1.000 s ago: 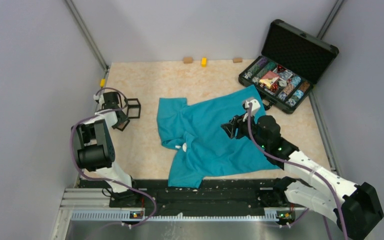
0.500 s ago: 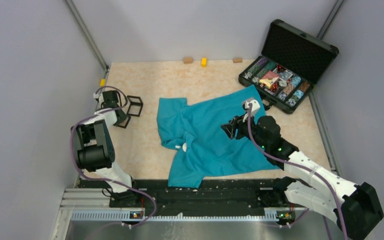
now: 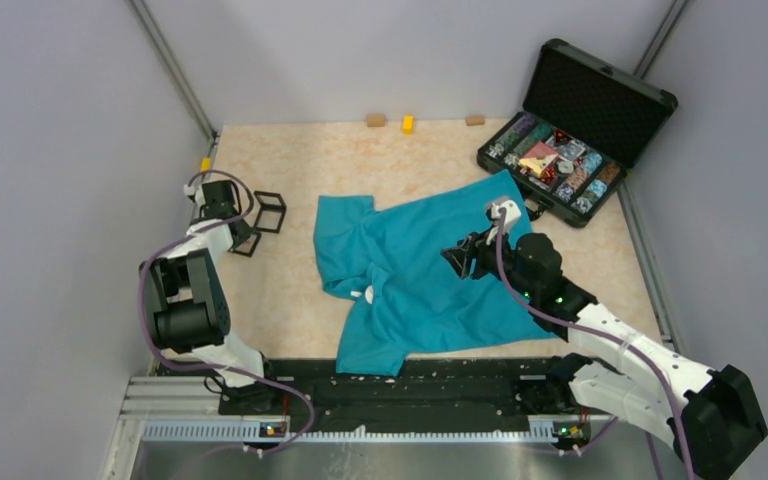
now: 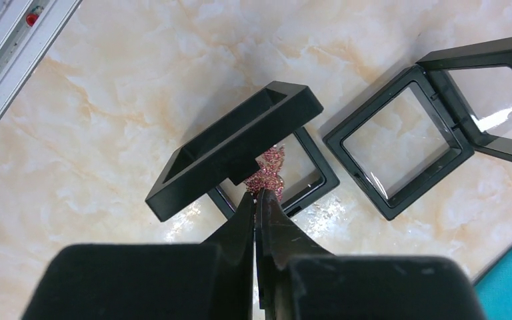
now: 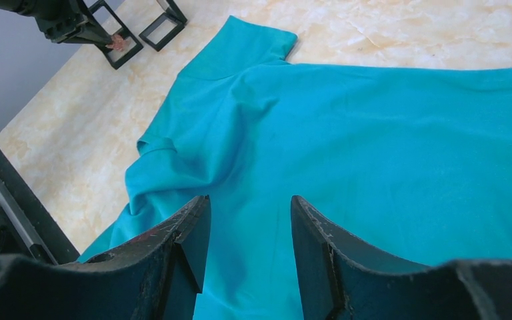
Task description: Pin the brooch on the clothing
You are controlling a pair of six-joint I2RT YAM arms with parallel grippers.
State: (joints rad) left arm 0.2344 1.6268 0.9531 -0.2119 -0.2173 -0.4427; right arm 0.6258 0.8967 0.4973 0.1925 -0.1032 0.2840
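The brooch (image 4: 270, 170), a tiny glittery pink-red ornament, sits in a small open black display box (image 4: 233, 150) on the marble table at the left. My left gripper (image 4: 257, 195) is shut, its tips pinched on the brooch's near edge; the pair also shows far off in the right wrist view (image 5: 117, 41). The clothing, a teal T-shirt (image 3: 420, 280), lies spread and rumpled in the middle, with a white label (image 3: 368, 294) at the collar. My right gripper (image 5: 248, 200) is open and empty, hovering over the shirt (image 5: 373, 133) near its right side.
A second open display box (image 4: 400, 160) stands just right of the first. A large open black case (image 3: 560, 160) of multicoloured trinkets sits at the far right. Small wooden and yellow blocks (image 3: 407, 123) lie along the back wall.
My left arm has shifted slightly toward the back, with its gripper at the display box. The right arm and the shirt have not moved.
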